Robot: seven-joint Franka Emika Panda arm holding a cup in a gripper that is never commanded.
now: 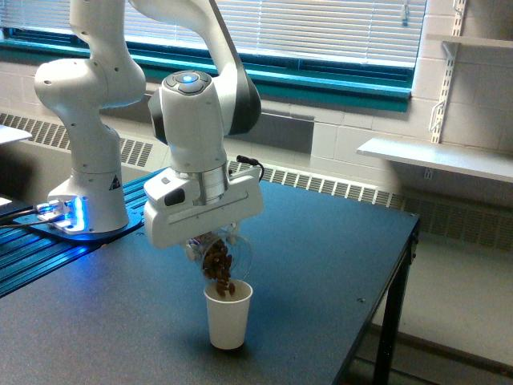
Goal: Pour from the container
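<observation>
The container (220, 258) is a small clear jar with brown nut-like pieces inside. It hangs tipped downward under my white gripper (212, 241), which is shut on it. Its mouth points at the white paper cup (228, 314) standing right below on the dark table (321, 265). Brown pieces are dropping from the jar's mouth into the cup. My fingers are mostly hidden behind the gripper body and the jar.
The arm's white base (86, 192) stands on a blue-lit plate at the exterior view's left. The table's edge (377, 321) runs down the exterior view's right. A wall shelf (437, 156) and a radiator lie beyond.
</observation>
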